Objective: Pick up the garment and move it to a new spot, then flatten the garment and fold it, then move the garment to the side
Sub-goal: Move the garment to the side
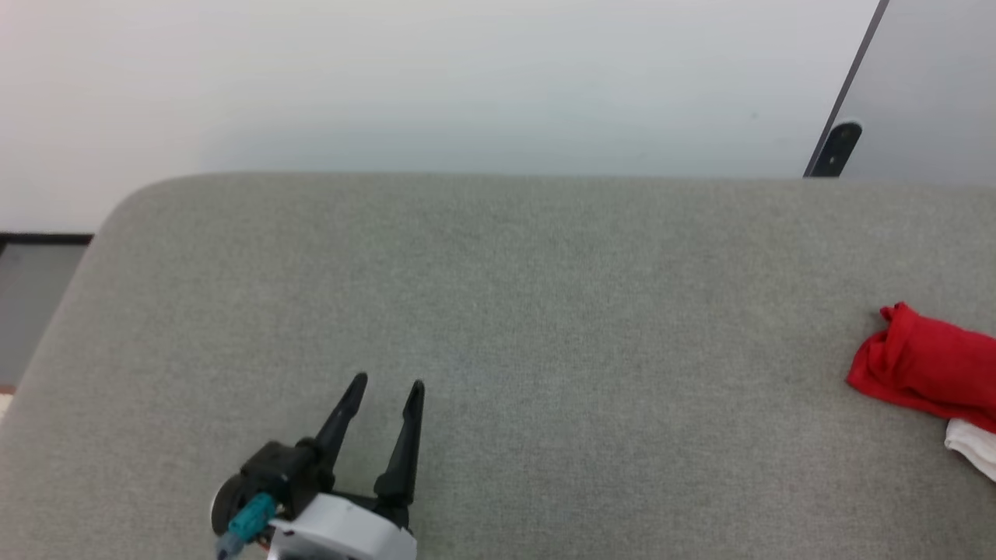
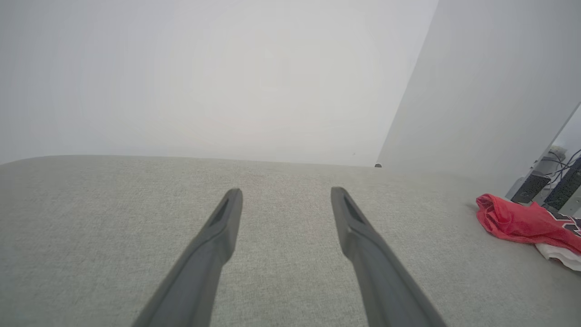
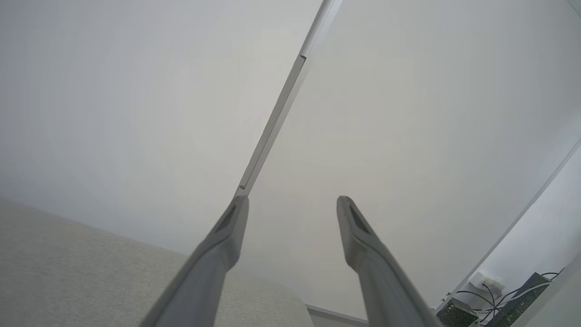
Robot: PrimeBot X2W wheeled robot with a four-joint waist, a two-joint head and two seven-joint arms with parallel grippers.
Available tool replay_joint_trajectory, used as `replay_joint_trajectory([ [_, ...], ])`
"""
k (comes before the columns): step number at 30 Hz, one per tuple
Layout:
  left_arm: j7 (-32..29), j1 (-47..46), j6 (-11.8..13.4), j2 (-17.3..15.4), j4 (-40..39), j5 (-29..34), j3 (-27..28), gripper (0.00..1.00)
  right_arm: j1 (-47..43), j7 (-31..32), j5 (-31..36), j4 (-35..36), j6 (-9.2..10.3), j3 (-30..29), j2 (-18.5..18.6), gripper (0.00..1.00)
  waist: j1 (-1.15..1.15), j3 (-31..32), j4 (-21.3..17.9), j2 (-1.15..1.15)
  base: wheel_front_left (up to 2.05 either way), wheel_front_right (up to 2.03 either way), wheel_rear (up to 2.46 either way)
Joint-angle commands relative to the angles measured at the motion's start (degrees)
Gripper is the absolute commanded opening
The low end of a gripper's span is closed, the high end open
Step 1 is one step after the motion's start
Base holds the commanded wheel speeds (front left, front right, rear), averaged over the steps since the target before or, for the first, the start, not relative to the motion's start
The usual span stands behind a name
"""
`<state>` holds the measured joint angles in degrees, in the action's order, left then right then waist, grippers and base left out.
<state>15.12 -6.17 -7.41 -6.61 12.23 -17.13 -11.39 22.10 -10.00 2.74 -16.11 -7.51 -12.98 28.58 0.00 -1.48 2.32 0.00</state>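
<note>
Pointing across the grey fabric surface [image 1: 545, 311], the left gripper [image 1: 389, 381] has its two dark fingers [image 2: 218, 236] spread wide with nothing between them; in the head view it sits at the lower left, fingers aimed up and a little to the right, with a pale wrist housing and a teal connector [image 1: 250, 516] just behind them; the fingertips do not touch the fabric. The right gripper [image 3: 292, 200] is likewise fully spread and empty in its own wrist view, its tips raised toward the white wall [image 3: 113, 113] above a rounded edge of the same surface; a thin pale seam [image 3: 277, 118] runs diagonally up the wall beyond its left finger, and cables and dark boxes [image 3: 499, 309] sit in the lower right corner. Further out, the garment [image 1: 926, 365] lies crumpled in a heap on the surface at the far right of the head view, well apart from the left gripper and touched by neither; it is red, with a white sleeve [image 1: 973, 443] showing at its lower end, and the frame edge cuts it off; in the left wrist view a patch of black-and-white lettering shows at its right end, too little to read. Behind the surface, a grey panel [image 1: 934, 93] with a dark fitting [image 1: 840, 148] stands at the upper right.
</note>
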Motion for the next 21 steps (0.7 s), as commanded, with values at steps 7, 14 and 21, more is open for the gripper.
replay_joint_trajectory([
  [7, -0.03, 3.09, -0.14, 0.49, -1.64, 0.83, 1.82, 1.0, -6.04, -3.33, 1.97, 4.11, 0.06, 1.2, -6.15, 1.0, 0.0, 3.16, 0.52, 0.0, 0.0, 0.0, 0.0],
  [14, -0.03, 5.48, -0.14, 0.56, -3.35, 1.88, 4.09, 1.0, -12.68, -4.89, 2.74, 8.2, 0.06, 2.02, -12.21, 1.0, 0.0, 4.44, 0.73, 0.0, 0.0, 0.0, 0.0],
  [21, -0.03, 7.4, -0.14, 0.51, -4.73, 2.78, 6.43, 1.0, -18.81, -5.19, 1.21, 10.34, 0.06, 1.6, -16.65, 1.0, 0.0, 5.25, 0.85, 0.0, 0.0, 0.0, 0.0],
])
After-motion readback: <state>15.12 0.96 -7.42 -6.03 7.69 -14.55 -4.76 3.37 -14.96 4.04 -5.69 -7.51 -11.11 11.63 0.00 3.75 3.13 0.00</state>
